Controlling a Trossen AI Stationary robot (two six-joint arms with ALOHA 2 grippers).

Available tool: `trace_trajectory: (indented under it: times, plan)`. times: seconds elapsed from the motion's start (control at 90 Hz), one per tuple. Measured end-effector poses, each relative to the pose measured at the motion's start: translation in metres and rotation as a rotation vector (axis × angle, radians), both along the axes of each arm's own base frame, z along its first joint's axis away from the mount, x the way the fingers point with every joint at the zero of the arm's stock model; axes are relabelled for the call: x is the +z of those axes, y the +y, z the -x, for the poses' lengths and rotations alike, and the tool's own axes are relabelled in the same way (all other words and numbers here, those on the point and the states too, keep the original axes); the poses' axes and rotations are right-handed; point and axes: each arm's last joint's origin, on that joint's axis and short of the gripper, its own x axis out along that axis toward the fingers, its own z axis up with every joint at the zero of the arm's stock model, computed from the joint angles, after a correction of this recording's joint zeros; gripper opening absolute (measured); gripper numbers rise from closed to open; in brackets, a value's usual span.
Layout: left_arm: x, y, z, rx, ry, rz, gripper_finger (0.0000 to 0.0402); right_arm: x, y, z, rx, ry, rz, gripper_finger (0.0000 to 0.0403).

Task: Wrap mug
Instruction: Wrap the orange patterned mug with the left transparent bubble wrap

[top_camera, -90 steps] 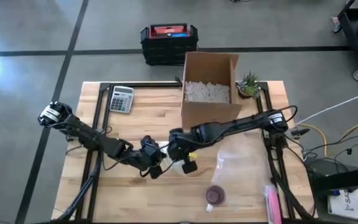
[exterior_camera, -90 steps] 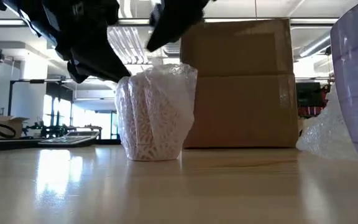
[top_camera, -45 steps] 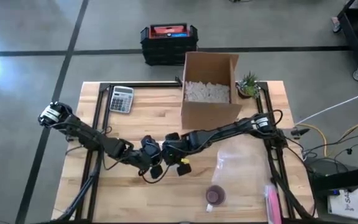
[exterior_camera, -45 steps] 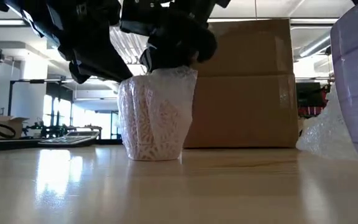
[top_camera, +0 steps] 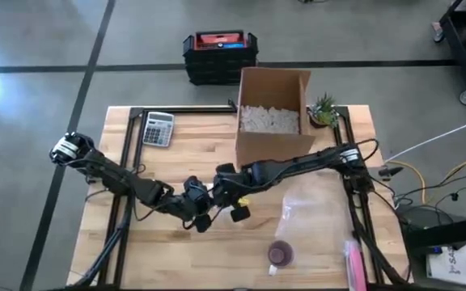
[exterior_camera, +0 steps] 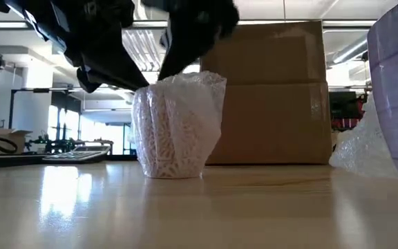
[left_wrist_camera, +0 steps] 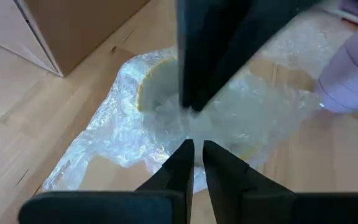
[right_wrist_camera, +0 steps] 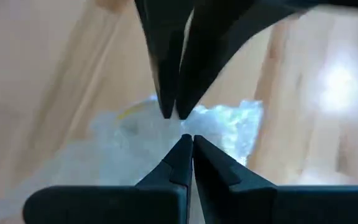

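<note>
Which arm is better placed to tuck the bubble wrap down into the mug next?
Probably the right. Its gripper sits directly over the wrapped mug, pinching the wrap at the rim, while the left gripper holds the wrap at its top edge, steadying it.

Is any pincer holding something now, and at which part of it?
Both pincers, left and right, pinch the bubble wrap at its top edge, above the mug's mouth.

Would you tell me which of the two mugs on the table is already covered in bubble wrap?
The mug at the table's middle, under both pincers, is wrapped. The purple mug nearer the front edge stands bare, beside a loose sheet of bubble wrap.
</note>
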Motion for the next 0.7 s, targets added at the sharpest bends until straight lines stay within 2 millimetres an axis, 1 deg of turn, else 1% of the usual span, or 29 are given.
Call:
trace_trajectory:
  times: [0.089, 0.189, 0.256, 0.322, 0.411, 0.467, 0.544, 0.611, 0.644, 0.7]
  plan:
    - [0.0, 0.0, 0.0, 0.0, -0.001, 0.0, 0.0022, -0.028, 0.001, -0.007, -0.002, 0.045, 0.008, 0.0]
    - [0.0, 0.0, 0.0, 0.0, 0.0, 0.0, 0.0022, -0.043, 0.001, -0.009, 0.003, 0.083, 0.014, 0.0]
    - [0.0, 0.0, 0.0, 0.0, -0.001, 0.0, 0.0022, -0.045, 0.002, -0.009, 0.015, 0.089, 0.02, 0.0]
    - [0.0, 0.0, 0.0, 0.0, -0.003, 0.001, 0.0022, -0.036, 0.001, -0.007, 0.02, 0.079, 0.019, 0.0]
    - [0.0, 0.0, 0.0, 0.0, -0.004, 0.002, 0.0022, -0.018, 0.001, -0.001, 0.023, 0.069, 0.014, 0.0]
    - [0.0, 0.0, 0.0, 0.0, -0.005, 0.002, 0.0022, -0.002, 0.0, 0.003, 0.024, 0.053, 0.011, 0.0]
    - [0.0, 0.0, 0.0, 0.0, -0.005, 0.002, 0.0022, 0.025, -0.001, 0.009, 0.024, -0.008, 0.002, 0.0]
    - [0.0, 0.0, 0.0, 0.001, -0.006, 0.002, 0.0022, 0.042, -0.002, 0.014, 0.023, -0.051, -0.004, 0.0]
    - [0.001, 0.0, 0.0, 0.001, -0.007, 0.002, 0.0022, 0.047, -0.003, 0.016, 0.024, -0.06, -0.01, 0.0]
    - [0.001, 0.0, 0.0, 0.001, -0.007, 0.003, 0.0022, 0.048, -0.004, 0.016, 0.027, -0.061, -0.021, 0.0]
